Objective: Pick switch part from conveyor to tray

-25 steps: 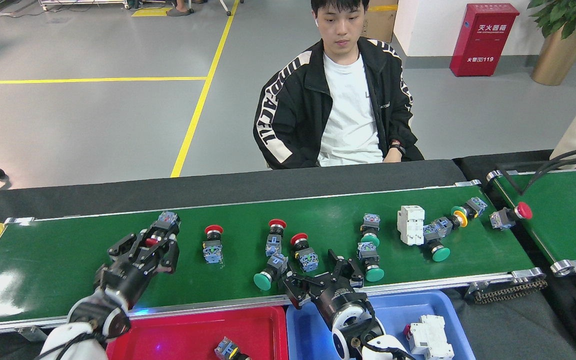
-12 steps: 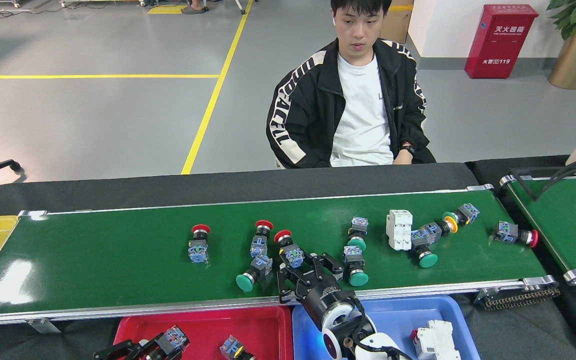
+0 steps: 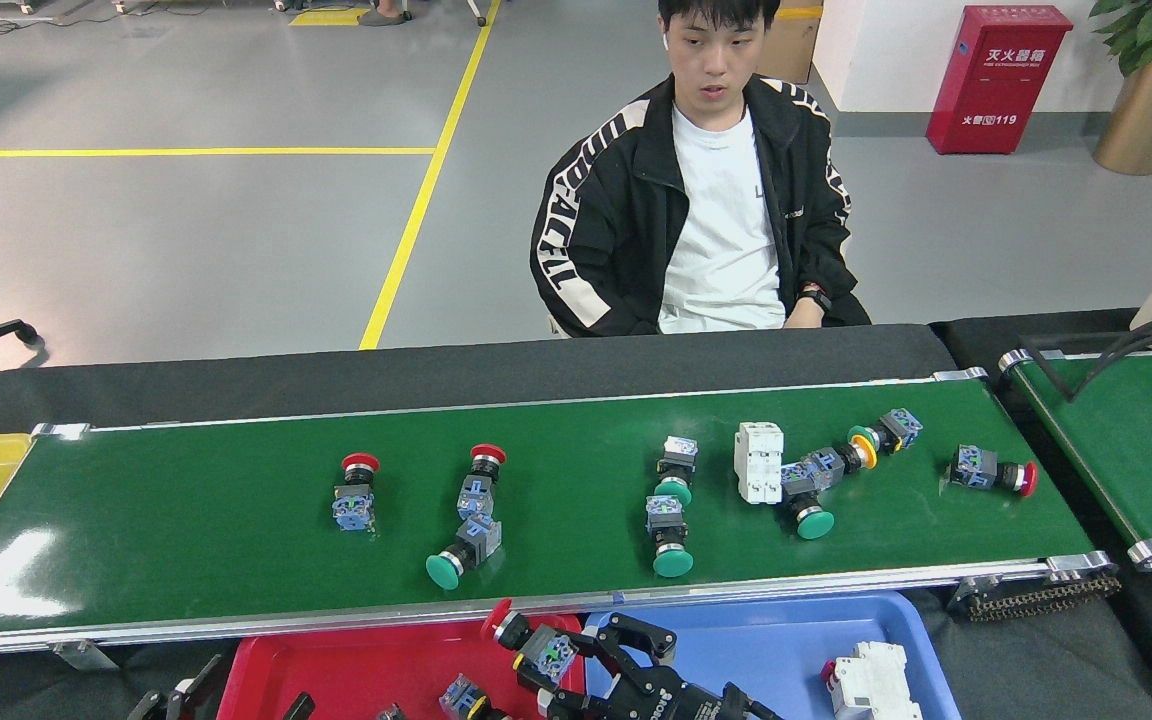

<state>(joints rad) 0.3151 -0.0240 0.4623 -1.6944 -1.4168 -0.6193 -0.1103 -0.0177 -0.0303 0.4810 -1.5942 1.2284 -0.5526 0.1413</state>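
The right gripper [image 3: 576, 665] is clamped on a red-capped switch [image 3: 534, 643], held over the seam between the red tray [image 3: 356, 665] and the blue tray [image 3: 786, 630], just below the near rail of the conveyor [image 3: 186, 520]. The switch's red cap points up-left, its blue block between the fingers. The left gripper [image 3: 226, 700] shows only as dark tips at the bottom edge, seemingly spread and empty, though mostly cut off. More switches [image 3: 354, 492] lie on the belt.
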